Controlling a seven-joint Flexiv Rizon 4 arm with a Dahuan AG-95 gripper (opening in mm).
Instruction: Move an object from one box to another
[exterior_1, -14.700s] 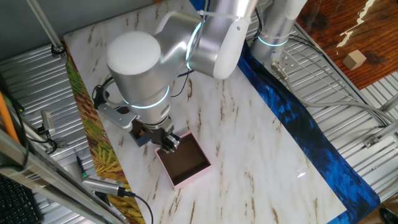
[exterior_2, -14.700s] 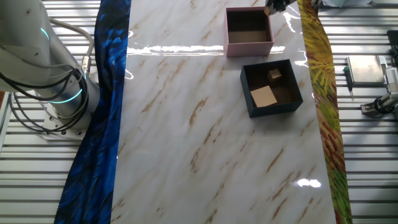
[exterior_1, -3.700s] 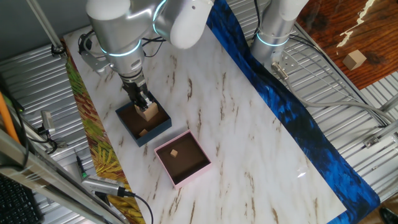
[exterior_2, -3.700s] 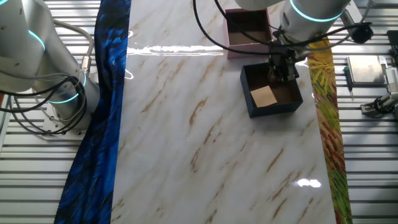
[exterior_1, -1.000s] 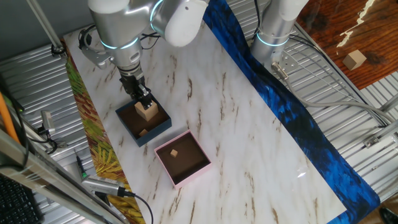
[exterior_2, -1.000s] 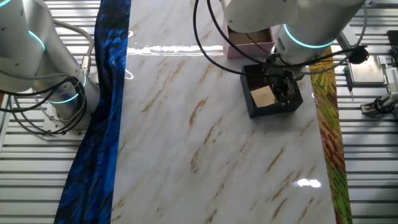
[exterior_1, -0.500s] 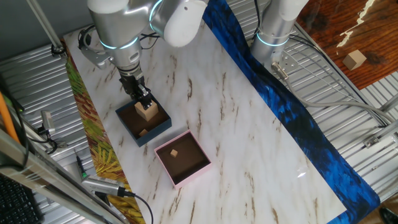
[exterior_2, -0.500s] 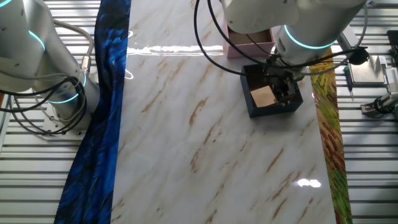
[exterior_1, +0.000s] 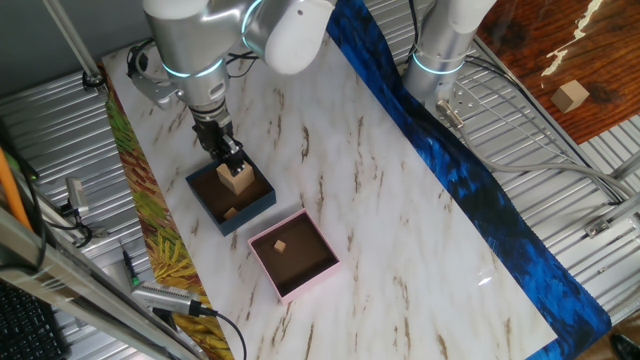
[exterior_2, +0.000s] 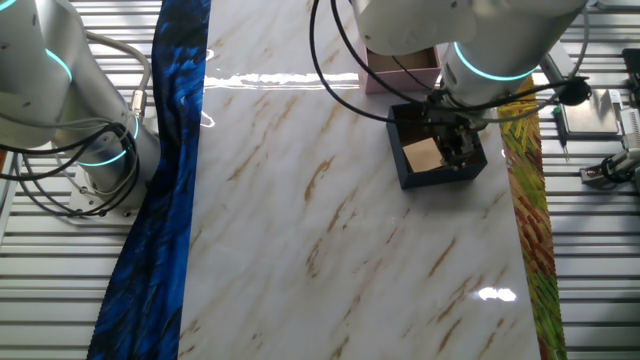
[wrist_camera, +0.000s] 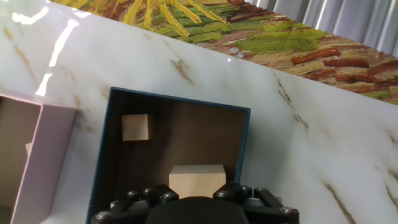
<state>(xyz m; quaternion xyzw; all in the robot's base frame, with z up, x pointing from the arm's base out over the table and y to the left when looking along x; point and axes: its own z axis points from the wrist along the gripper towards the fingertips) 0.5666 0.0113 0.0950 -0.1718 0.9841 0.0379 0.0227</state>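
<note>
Closest in the hand view, the pincer (wrist_camera: 196, 198) is at the navy box (wrist_camera: 242, 163), its jaws close to the larger wooden block (wrist_camera: 197, 181); whether they actually press on it I cannot tell. A smaller wooden cube (wrist_camera: 135, 127) lies at about ten o'clock from that block, apart from it. The pink box (exterior_1: 305, 282) stands just beside the navy one on the marble desk (exterior_1: 400, 230), holding one tiny cube (exterior_1: 282, 246).
</note>
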